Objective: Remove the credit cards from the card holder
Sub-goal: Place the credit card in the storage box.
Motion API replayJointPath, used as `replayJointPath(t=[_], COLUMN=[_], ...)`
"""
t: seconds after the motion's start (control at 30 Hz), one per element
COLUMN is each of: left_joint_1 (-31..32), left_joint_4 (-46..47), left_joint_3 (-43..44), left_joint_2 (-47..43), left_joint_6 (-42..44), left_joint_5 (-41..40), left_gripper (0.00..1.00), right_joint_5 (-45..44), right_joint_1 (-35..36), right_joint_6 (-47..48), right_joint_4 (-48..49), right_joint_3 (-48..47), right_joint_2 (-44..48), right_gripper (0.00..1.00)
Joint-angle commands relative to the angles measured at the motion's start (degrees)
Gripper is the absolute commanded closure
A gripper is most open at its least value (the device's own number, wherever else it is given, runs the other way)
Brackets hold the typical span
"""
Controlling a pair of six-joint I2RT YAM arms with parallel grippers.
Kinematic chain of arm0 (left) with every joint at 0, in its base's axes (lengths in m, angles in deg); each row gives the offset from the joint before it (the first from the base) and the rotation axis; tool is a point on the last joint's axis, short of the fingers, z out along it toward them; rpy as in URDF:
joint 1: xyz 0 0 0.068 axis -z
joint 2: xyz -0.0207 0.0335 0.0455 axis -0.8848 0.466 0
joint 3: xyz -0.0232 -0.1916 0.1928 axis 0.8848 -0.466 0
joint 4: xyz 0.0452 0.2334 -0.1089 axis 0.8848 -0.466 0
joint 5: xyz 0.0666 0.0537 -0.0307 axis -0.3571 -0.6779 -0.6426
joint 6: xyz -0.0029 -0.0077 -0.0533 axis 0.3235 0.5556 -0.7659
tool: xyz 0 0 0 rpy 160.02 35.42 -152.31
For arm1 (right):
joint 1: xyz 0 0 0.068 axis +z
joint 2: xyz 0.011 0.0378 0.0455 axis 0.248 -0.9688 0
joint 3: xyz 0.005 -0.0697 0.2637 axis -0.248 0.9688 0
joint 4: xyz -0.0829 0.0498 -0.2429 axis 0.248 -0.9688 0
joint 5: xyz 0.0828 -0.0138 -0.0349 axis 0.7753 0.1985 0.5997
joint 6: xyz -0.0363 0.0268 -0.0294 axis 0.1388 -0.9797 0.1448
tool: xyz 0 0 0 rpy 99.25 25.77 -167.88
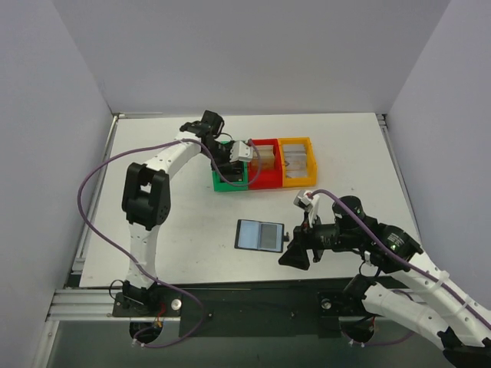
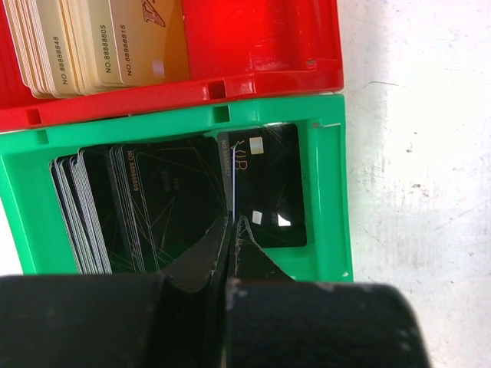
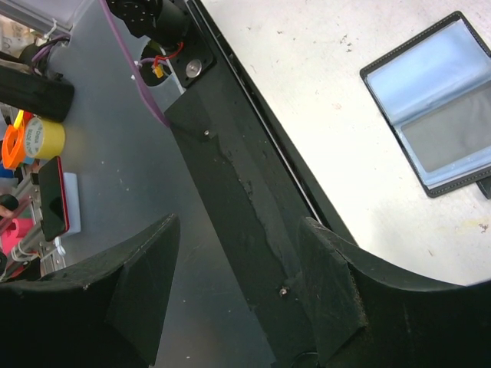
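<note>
The card holder (image 1: 259,235) lies open and flat on the table, and also shows in the right wrist view (image 3: 437,115), with bluish glossy pockets and a greyish face in one of them. My left gripper (image 1: 234,157) hangs over the green bin (image 2: 330,153). Its jaws are shut on a thin credit card (image 2: 230,176), seen edge-on and pointing down into the bin. My right gripper (image 1: 294,257) is open and empty just right of the holder, over the table's near edge (image 3: 238,230).
The green bin (image 1: 222,182) holds a black card stack (image 2: 146,199) and a flat black card (image 2: 268,192). The red bin (image 2: 261,46) with tan cards (image 2: 100,38) and the yellow bin (image 1: 298,162) stand in the same row.
</note>
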Motion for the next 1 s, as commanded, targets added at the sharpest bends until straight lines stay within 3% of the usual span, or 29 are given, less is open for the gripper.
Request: replayJointPath(t=[0.0, 0.97], left_joint_1=[0.6, 0.0], left_joint_4=[3.4, 10.4], left_joint_3=[1.8, 1.4], left_joint_2=[1.2, 5.9], left_joint_6=[1.1, -1.7], left_joint_5=[-0.1, -3.5], left_gripper=[1.00, 1.00], right_joint_5=[0.0, -1.6], right_joint_1=[-0.1, -0.2], right_joint_6=[0.5, 2.2], right_joint_4=[1.8, 0.3], right_joint_3=[0.5, -2.2], right_joint_2=[-0.9, -3.0], right_gripper=[0.42, 0.42])
